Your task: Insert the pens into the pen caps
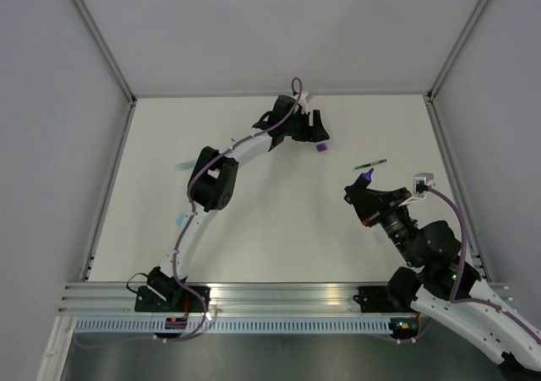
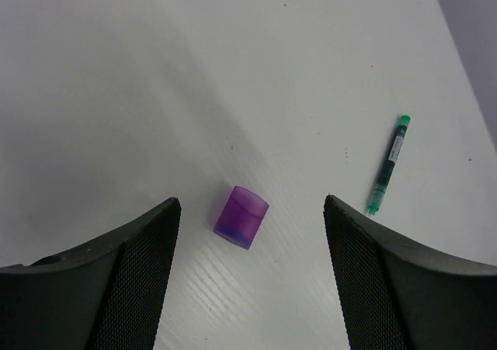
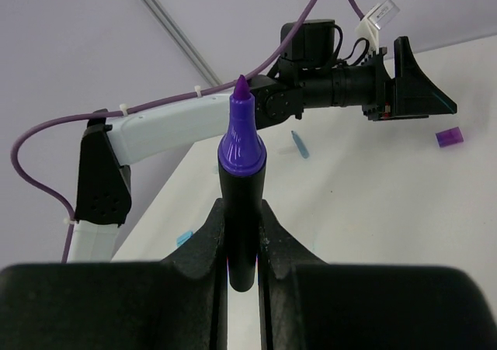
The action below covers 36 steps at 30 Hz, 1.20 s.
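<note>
- Found the right claw point(image 3: 242, 220), nearest the near edge, closed tight on the black barrel of the purple marker point(image 3: 242, 152). Bare purple tip pointing out beyond the fingertips; apparently raised off the table point(image 1: 279, 237).
- Noted a small light blue piece point(image 1: 182, 220) flat on the left side of the table, close by the left arm. Too small to tell pen from cap.
- Noted the thin green pen point(image 2: 388, 164) lying flat a little beyond the right claw, touched by nothing.
- Noted a slim bluish piece point(image 1: 184, 166) further out on the left. Likewise not identified.
- Found the purple cap point(image 2: 241, 216) lying on its side toward the far middle of the table, well apart from the marker. Cannot tell which end is the open one.
- Found the left claw point(image 1: 316, 133) farthest out, spread wide and empty, poised over the purple cap with one finger to either side and no contact visible.
- Judged the step in hand: pick-up of the purple cap by the left claw, ahead of mating it with the marker. No pen capped yet.
- Judged the next move: lower the left claw straight down, close squarely across the cap without tipping or skating it, lift, then turn the open mouth toward the marker tip. Calls for close alignment of cap and tip, with little margin at so small a mouth.
</note>
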Available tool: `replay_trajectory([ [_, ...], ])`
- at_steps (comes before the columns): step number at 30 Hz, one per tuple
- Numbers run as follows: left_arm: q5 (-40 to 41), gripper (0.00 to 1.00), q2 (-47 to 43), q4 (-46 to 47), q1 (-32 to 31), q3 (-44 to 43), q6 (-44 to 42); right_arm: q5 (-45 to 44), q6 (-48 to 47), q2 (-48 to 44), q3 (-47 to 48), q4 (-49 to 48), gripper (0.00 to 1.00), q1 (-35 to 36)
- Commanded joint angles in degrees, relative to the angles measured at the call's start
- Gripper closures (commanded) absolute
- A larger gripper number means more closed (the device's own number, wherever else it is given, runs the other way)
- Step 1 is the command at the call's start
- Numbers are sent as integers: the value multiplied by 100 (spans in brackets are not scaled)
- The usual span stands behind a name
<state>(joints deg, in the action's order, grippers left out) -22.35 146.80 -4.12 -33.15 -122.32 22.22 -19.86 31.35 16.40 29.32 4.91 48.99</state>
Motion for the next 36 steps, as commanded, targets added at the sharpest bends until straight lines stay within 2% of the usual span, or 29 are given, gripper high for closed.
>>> replay_trajectory([
  [1,-858,21,278,920,255,-82,1327,-9,20,-172,-23,-42,100,5],
  [12,-1218,20,928,1844,318,-345,2883,-36,37,-366,-23,28,100,5],
  [15,-1394,20,1017,1924,300,-319,3043,-10,55,-366,-23,28,100,14],
  [26,-1755,17,1123,1862,230,-301,3069,8,46,-348,-49,19,100,14],
  [36,-2361,12,1087,1405,80,-424,2542,17,55,-375,-49,28,100,14],
])
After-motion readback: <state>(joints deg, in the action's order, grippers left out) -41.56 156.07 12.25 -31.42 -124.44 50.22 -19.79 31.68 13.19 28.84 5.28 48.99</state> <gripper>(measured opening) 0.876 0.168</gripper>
